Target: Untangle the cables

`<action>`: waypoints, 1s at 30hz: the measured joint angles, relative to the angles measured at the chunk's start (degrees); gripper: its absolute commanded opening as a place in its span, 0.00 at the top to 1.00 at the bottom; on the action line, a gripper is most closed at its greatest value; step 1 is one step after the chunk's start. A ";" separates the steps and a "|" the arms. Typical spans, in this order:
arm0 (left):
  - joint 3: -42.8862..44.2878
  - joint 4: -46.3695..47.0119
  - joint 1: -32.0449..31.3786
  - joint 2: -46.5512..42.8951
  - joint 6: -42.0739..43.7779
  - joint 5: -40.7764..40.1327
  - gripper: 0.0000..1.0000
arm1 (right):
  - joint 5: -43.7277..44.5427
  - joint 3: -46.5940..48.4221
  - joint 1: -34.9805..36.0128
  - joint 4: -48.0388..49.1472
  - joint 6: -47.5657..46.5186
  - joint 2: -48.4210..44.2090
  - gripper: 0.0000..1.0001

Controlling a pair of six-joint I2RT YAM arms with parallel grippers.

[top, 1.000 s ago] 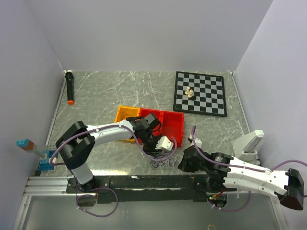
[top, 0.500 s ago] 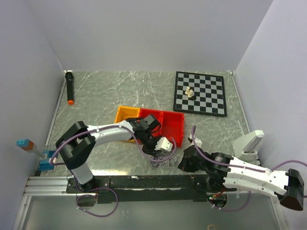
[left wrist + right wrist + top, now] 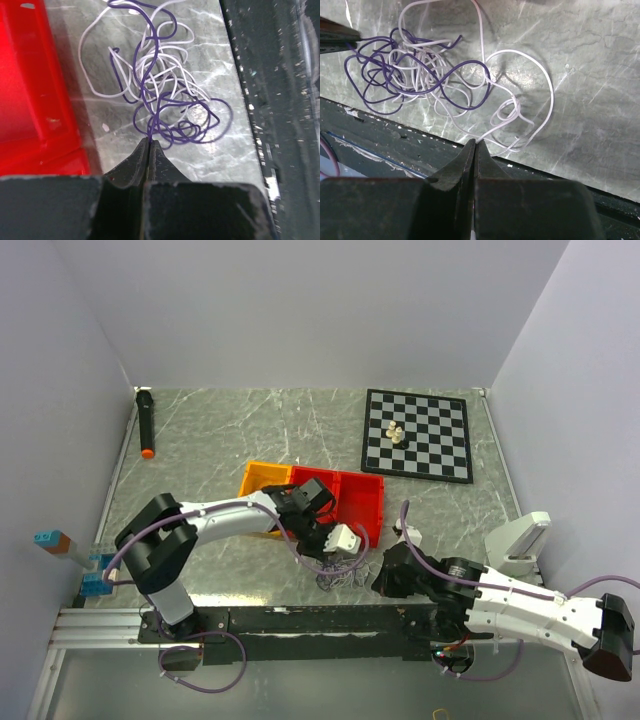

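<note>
Behind the left end effector (image 3: 150,144) stands the red bin (image 3: 30,100). The fingers of this end effector are closed together, and a purple strand (image 3: 148,134) of the cables (image 3: 167,102) runs straight into their tips. The clump lies on the bench (image 3: 225,150) directly ahead of those tips, between both end effectors. The right end effector (image 3: 474,145) is fully closed. A white strand (image 3: 551,95) loops ahead of it and meets its tips; whether it is pinched cannot be told.

Marbled table (image 3: 250,430): cables (image 3: 338,581), bins (image 3: 362,502), chessboard (image 3: 440,445), marker (image 3: 146,424)
</note>
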 measured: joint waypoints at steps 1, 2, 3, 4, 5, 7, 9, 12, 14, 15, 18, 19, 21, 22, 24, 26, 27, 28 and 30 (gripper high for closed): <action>0.37 -0.72 0.00 -0.26 -0.35 -0.22 0.99 | 0.04 0.13 -0.02 -0.13 -0.02 -0.07 1.00; 1.09 -2.03 0.00 -0.83 -1.14 -0.50 0.99 | 0.13 0.20 -0.02 -0.22 -0.09 -0.20 1.00; 1.73 -3.04 0.00 -1.53 -1.60 -0.66 0.98 | 0.28 0.31 -0.02 -0.44 -0.17 -0.28 1.00; 3.04 -5.18 0.15 -2.60 -2.25 -0.85 0.97 | 0.48 0.61 -0.04 -0.85 -0.31 -0.35 1.00; 4.13 -6.73 0.31 -3.80 -2.89 -0.92 0.97 | 0.74 0.96 -0.13 -1.14 -0.42 -0.42 1.00; 6.97 -10.78 0.85 -7.21 -3.72 -1.11 0.97 | 1.40 1.70 -0.46 -1.53 -0.68 -0.70 1.00; 9.18 -13.99 1.60 -10.64 -4.63 -1.46 0.98 | 2.12 2.64 -0.83 -2.14 -0.90 -0.94 1.00; 13.40 -19.52 3.08 -15.63 -5.81 -2.08 0.99 | 3.19 3.91 -1.42 -2.95 -1.14 -1.01 1.00; 17.57 -23.37 4.17 -18.51 -6.67 -2.43 0.99 | 4.02 4.37 -1.62 -3.30 -1.29 -0.98 1.00; 20.61 -25.62 4.85 -19.63 -7.15 -2.64 0.99 | 4.26 4.55 -1.64 -3.61 -1.29 -0.87 1.00; 27.82 -28.68 6.01 -21.75 -8.46 -3.13 0.99 | 5.03 4.59 -1.75 -4.13 -1.46 -0.20 1.00; 30.29 -29.44 6.23 -22.40 -9.09 -3.48 0.99 | 5.25 4.59 -1.75 -4.28 -1.49 0.17 1.00; 34.56 -30.40 6.32 -23.43 -10.43 -4.68 0.99 | 5.46 4.59 -1.75 -4.52 -1.49 0.79 1.00; 36.54 -30.53 6.32 -23.91 -11.15 -5.46 0.99 | 5.53 4.59 -1.75 -4.61 -1.49 1.05 1.00; 40.54 -30.01 6.34 -24.94 -13.16 -8.11 0.99 | 5.53 4.57 -1.75 -4.63 -1.49 1.38 1.00; 42.86 -28.96 6.40 -26.14 -14.93 -10.56 0.99 | 5.51 4.46 -1.75 -4.61 -1.44 1.70 1.00; 44.17 -28.17 6.40 -26.71 -15.89 -12.39 0.99 | 5.46 4.33 -1.75 -4.52 -1.42 1.84 1.00; 45.55 -27.19 6.43 -27.21 -16.76 -14.27 0.99 | 5.38 4.02 -1.75 -4.37 -1.36 2.05 1.00; 47.87 -24.94 6.45 -27.76 -17.99 -17.55 0.99 | 5.14 2.93 -1.75 -3.98 -1.14 2.62 1.00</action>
